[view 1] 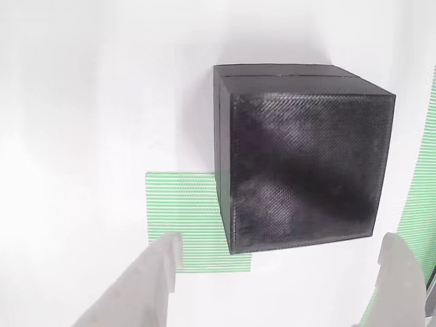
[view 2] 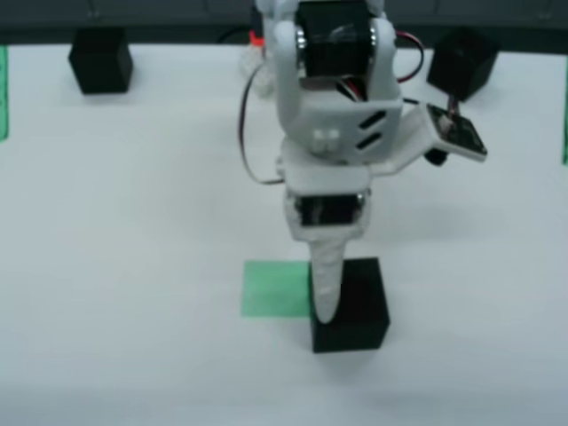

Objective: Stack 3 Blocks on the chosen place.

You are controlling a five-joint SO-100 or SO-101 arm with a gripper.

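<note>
In the view that rides on the arm, the two pale fingers (view 1: 283,283) stand spread wide apart, one tip at the lower left and the other at the lower right, and neither touches anything. A black block (view 1: 303,163) sits ahead of them and between their lines, closer to the right finger than to the left one; its textured face looks toward the camera and a thin seam runs along its top edge. The block rests on the white desk (view 1: 82,102), overlapping only the right edge of the green striped patch (view 1: 184,218), so most of the patch lies bare to the block's left, just ahead of the left fingertip. A strip of green stripes (view 1: 426,170) runs along the right edge of this view, beyond the right finger. In the fixed front view, the arm hangs straight down over the desk with one finger (view 2: 326,284) in front of the same block (view 2: 355,311), near its left side; the green patch (view 2: 273,288) shows to the left of that finger. Whether the finger touches the block there cannot be told. Two more black blocks stand well behind the fingers at the far edge of the desk, one far left (view 2: 100,59) and one far right (view 2: 461,62).
</note>
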